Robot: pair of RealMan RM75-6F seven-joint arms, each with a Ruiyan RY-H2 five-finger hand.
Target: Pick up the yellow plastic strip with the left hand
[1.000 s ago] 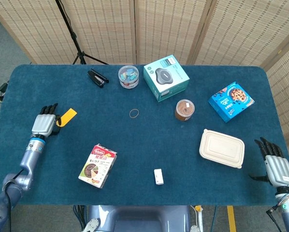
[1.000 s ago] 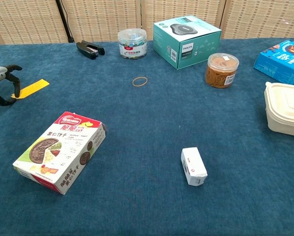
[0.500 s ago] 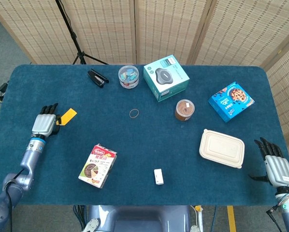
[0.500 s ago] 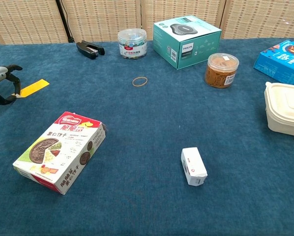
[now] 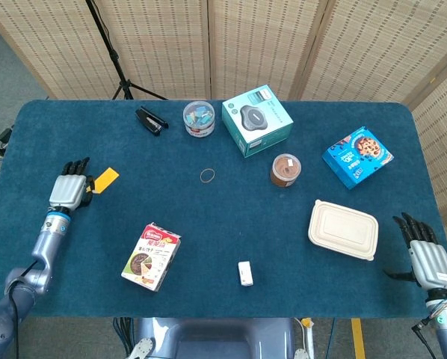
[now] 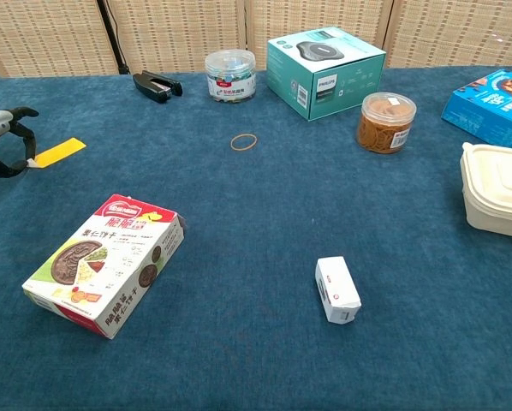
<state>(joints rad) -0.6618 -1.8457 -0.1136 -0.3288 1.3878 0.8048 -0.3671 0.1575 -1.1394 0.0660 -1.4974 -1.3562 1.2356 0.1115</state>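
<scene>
We see the left hand at the left edge of the table, with its fingers pointing away from the robot. In the chest view its dark fingertips curl around the near end of the yellow plastic strip, and the thumb and a finger seem to pinch that end. The rest of the strip sticks out to the right of the hand, over the blue cloth. The strip is not lifted yet; it still lies on the cloth.

The right hand is at the right edge of the table, near the front corner. Its fingers are straight and spread apart, and it grasps nothing.

On the table, close to the front left, a snack box with a red top lies flat. A small white box lies to the right of it, well apart. A rubber band lies near the middle. At the back we see a black stapler, a clear jar of clips and a teal box in a row. A brown jar stands in front of the teal box. On the right side there are a blue cookie box and a beige lunch container.
</scene>
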